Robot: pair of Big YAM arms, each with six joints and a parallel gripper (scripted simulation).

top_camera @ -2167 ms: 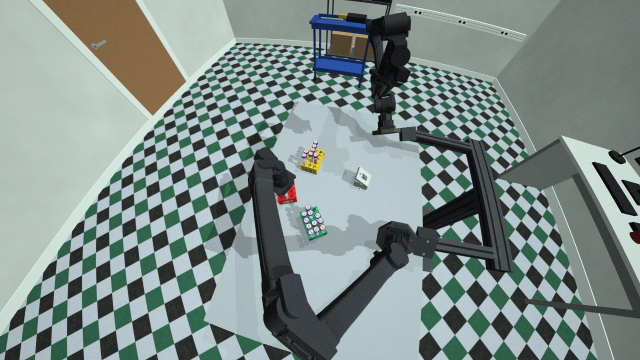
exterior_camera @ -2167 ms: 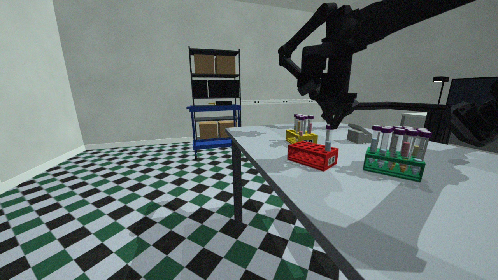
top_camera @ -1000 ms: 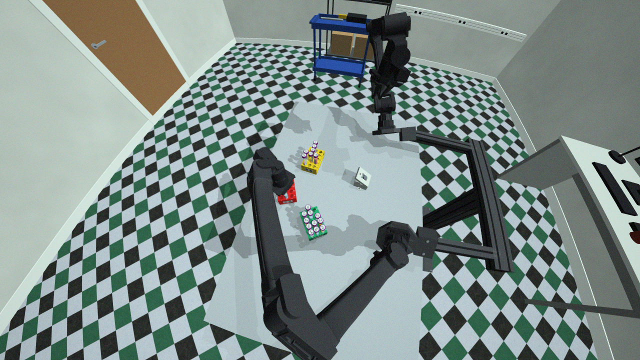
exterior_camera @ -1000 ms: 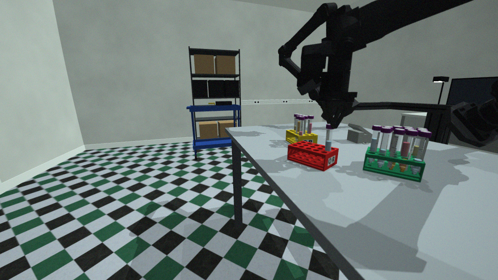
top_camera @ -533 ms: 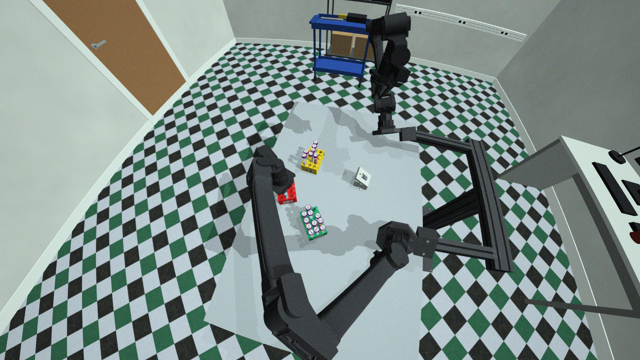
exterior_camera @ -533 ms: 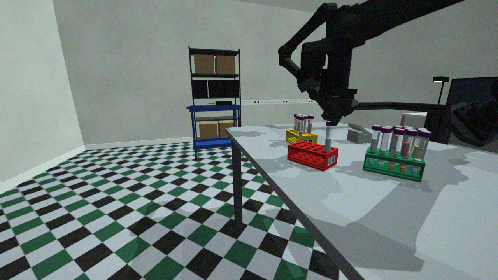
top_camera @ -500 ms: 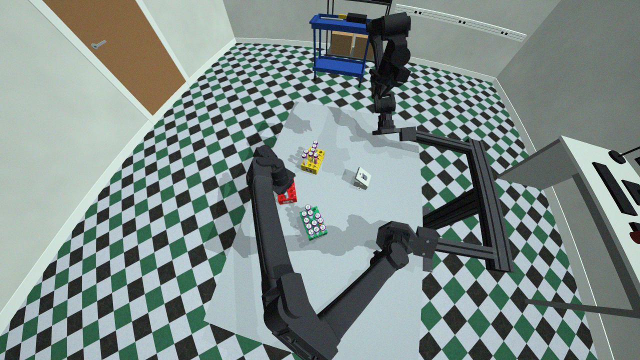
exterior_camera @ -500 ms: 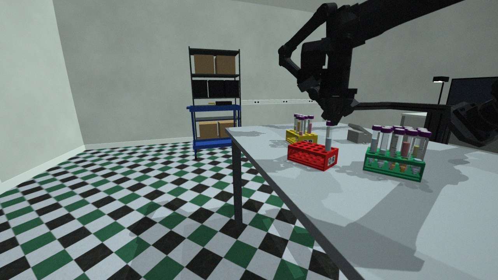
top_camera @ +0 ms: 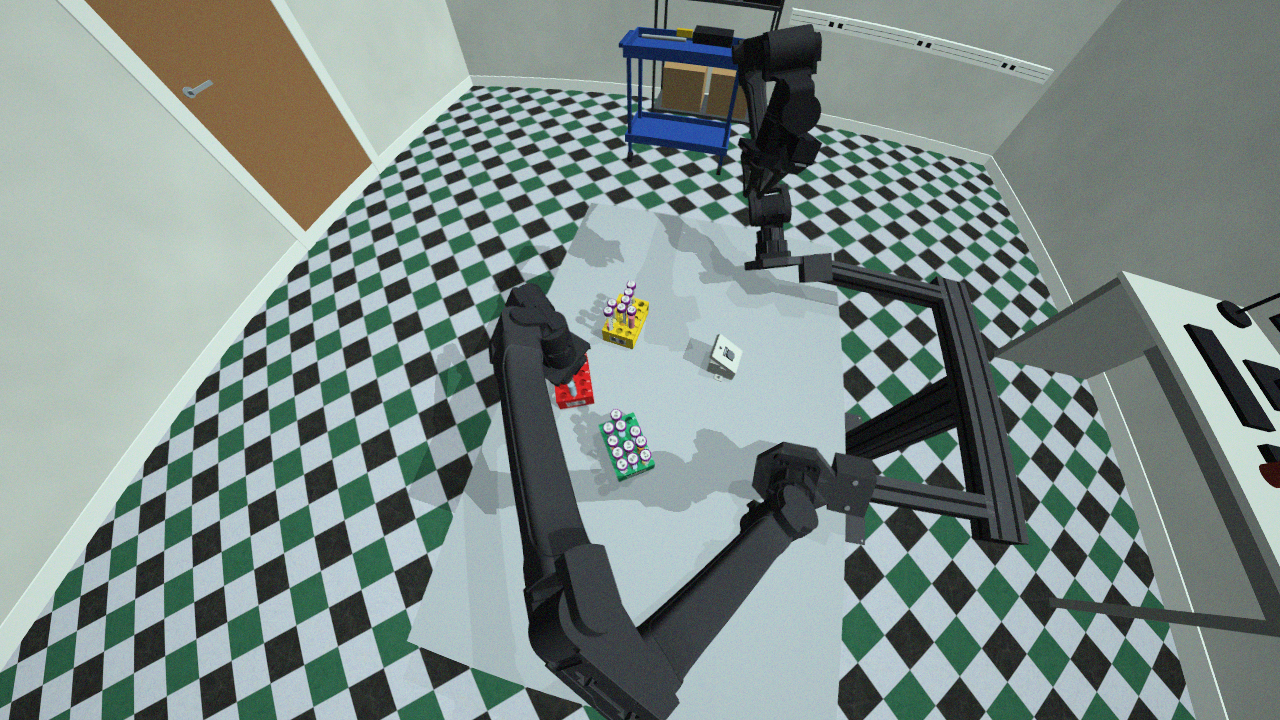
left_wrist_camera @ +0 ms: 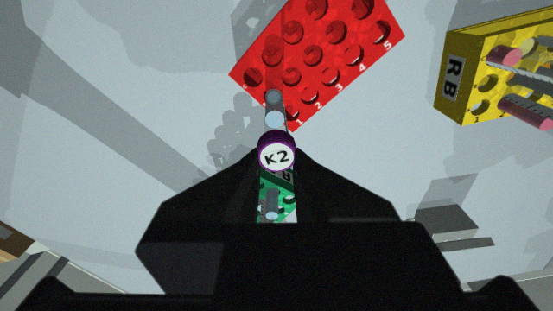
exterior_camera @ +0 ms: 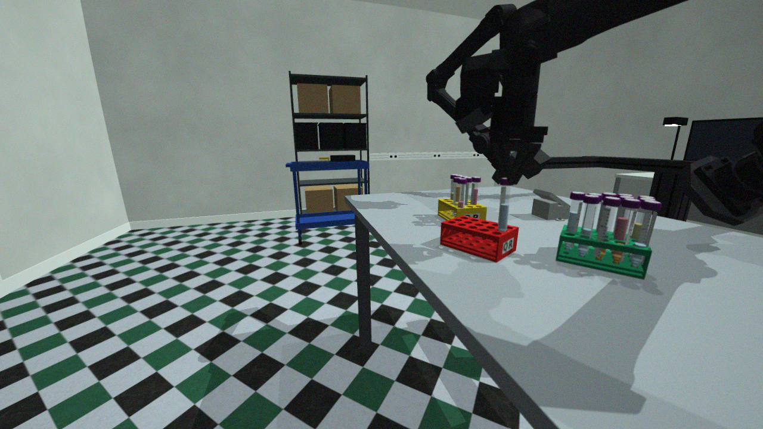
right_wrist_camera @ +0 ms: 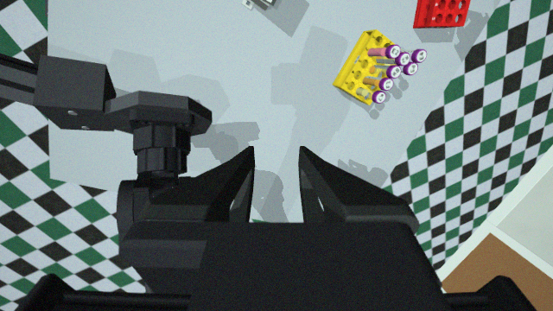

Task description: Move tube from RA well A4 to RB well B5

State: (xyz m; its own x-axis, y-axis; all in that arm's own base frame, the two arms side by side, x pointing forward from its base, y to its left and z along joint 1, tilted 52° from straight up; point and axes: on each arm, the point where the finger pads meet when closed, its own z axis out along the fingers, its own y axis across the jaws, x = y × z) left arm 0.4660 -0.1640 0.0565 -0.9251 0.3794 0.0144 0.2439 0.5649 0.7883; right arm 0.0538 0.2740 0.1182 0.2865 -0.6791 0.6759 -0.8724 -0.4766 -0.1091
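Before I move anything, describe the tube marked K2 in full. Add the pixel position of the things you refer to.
The tube [top_camera: 572, 388] [exterior_camera: 503, 198] [left_wrist_camera: 274, 108] is slim, clear and glassy or plastic-looking, with a purple cap [exterior_camera: 503, 182] [left_wrist_camera: 276, 138] whose white top reads K2. Pale blue liquid [exterior_camera: 503, 217] fills its lower part. It stands about upright at the column 1 end of the red rack [top_camera: 581, 398] [exterior_camera: 498, 250] [left_wrist_camera: 271, 75] [right_wrist_camera: 425, 13], its cap end clamped by the left gripper [exterior_camera: 505, 180] [left_wrist_camera: 276, 155]. Whether its tip has entered a well, I cannot tell.
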